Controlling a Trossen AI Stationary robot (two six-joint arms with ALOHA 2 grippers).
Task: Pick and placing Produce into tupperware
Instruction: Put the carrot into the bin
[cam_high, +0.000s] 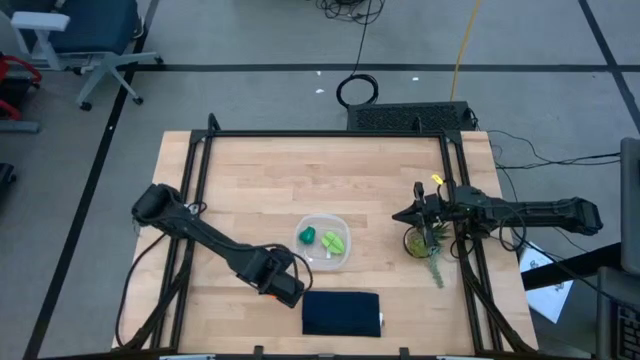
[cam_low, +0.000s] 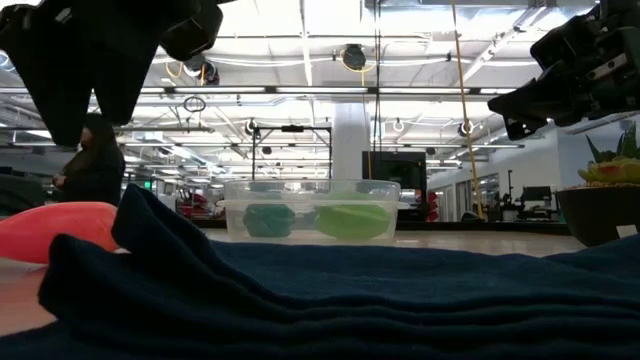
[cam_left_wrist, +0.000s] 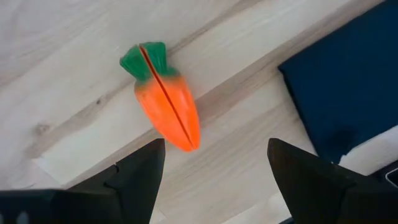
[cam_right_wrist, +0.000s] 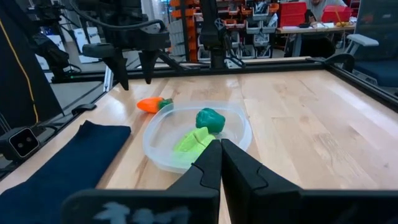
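Two produce pieces (cam_right_wrist: 202, 130) in tupperware (cam_right_wrist: 155, 146); one carrot (cam_left_wrist: 165, 102) outside.

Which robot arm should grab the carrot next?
The left one, probably. Its open end effector hovers right over the carrot lying on the table. The right end effector is shut and sits far off, beyond the tupperware.

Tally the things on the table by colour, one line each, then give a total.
Green: 3, the dark green round piece, the yellow-green leafy piece (both in the container) and the potted plant
Orange: 1, the carrot, lying on the wood
Navy: 1, the cloth
Clear: 1, the container
Total: 6
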